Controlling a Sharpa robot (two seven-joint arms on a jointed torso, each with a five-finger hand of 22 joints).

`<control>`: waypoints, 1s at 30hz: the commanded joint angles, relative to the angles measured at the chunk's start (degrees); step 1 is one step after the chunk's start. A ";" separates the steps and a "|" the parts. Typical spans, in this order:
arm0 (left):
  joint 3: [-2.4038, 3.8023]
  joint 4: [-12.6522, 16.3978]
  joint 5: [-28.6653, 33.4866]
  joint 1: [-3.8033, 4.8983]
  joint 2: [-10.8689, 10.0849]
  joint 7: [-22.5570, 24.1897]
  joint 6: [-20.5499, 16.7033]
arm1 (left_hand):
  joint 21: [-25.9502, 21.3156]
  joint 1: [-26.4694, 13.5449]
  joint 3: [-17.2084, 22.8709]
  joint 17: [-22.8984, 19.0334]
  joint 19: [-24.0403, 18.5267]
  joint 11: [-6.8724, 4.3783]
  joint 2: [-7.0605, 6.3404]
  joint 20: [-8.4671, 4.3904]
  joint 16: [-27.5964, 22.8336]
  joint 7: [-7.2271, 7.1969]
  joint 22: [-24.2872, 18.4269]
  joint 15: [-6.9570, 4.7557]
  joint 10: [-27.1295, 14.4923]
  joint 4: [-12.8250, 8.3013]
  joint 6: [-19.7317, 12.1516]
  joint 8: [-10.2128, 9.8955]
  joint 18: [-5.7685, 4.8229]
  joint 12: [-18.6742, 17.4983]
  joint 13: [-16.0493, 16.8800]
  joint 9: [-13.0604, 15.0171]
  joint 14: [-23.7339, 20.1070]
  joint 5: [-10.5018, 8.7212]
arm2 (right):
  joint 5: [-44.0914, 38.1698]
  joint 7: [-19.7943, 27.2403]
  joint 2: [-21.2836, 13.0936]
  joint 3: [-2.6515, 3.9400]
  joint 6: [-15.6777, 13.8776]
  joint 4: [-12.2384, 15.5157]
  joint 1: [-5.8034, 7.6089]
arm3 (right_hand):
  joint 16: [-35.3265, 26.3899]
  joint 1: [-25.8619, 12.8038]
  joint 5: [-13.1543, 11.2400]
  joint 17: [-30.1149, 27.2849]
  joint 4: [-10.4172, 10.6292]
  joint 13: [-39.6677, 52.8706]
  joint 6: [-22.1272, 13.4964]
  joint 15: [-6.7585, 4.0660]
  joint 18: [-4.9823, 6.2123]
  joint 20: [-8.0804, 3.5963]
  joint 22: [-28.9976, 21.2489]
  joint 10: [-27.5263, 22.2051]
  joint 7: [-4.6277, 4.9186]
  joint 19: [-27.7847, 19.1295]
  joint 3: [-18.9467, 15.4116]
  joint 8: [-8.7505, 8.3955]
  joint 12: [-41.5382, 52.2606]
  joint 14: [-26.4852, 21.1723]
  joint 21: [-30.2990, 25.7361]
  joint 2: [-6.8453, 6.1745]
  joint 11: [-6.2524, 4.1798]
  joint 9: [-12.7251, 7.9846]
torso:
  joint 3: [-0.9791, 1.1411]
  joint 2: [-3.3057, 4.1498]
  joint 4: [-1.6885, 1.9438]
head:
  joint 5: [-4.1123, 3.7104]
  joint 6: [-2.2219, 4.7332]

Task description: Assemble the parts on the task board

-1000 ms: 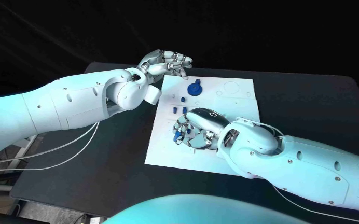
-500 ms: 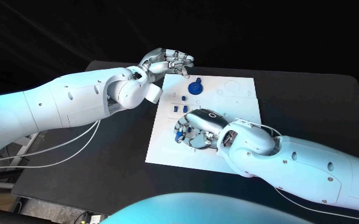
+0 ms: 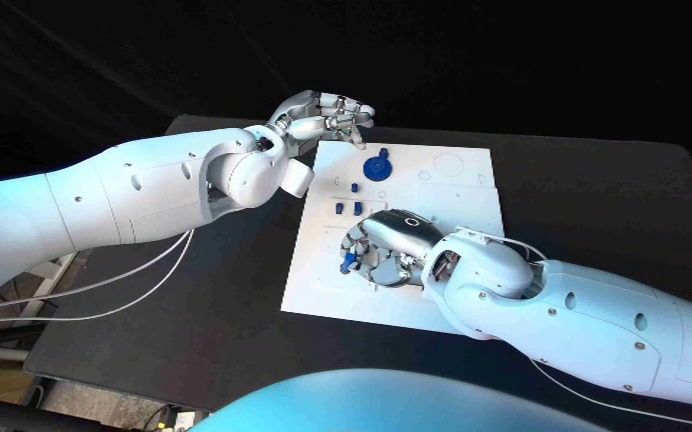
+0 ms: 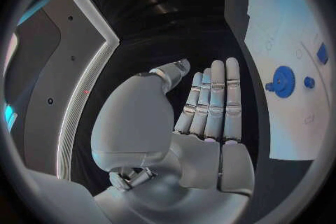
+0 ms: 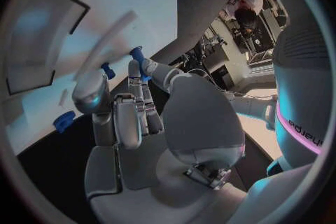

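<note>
Head view: the task board (image 3: 433, 252) is seen at the frame's centre, with the right hand (image 3: 378, 248) lowered onto its left part, fingers curled around a small blue part (image 3: 346, 265); it is gripped. The left hand (image 3: 320, 119), fingers loosely apart and holding nothing, is held above the board's upper left corner near the blue gear (image 3: 376, 168). A placing step is judged underway; letting go of the part is called for next.

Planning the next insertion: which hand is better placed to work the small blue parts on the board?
Right. The right hand is already down over the task board, fingers on a small blue part. The left hand hangs empty beyond its far left corner.
</note>
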 commanded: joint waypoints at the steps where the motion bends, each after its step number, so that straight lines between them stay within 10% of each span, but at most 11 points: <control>1: 0.03 0.17 0.06 0.04 0.00 0.41 0.93 | -0.30 -0.02 -0.13 -0.09 -0.04 0.00 0.52 0.54 -0.22 -0.08 -0.10 -0.04 -0.59 -0.34 -0.47 -0.31 0.61 0.26 0.00 0.06 -0.42 0.29 | -1.12 -0.54 0.01 0.00 1.77 0.01 -0.05 | 0.00 -0.26 0.32 0.08 -0.14 0.05 0.35 -0.24 -0.38 -0.05 0.05 0.10 0.23 -0.06 0.14 3.11 -0.36 2.29 0.10 0.44 0.21 3.52 | -0.02 0.01 0.01 | 0.04 -0.05; 30: 0.04 0.28 0.06 0.05 -0.07 0.30 1.03 | -0.41 -0.02 -0.15 -0.10 -0.01 0.01 0.59 0.56 -0.20 -0.07 -0.16 -0.03 -0.74 -0.39 -0.49 -0.28 0.61 0.36 0.01 0.10 -0.50 0.31 | -3.62 -3.20 2.05 -0.65 3.20 -1.73 -0.07 | -0.12 -1.32 0.43 -0.19 0.18 0.13 -0.33 -0.02 -0.24 0.13 -0.33 -0.13 0.44 -0.41 -0.38 3.10 -1.02 2.23 -0.86 -0.15 0.46 3.75 | -0.03 0.01 0.04 | -0.07 -0.14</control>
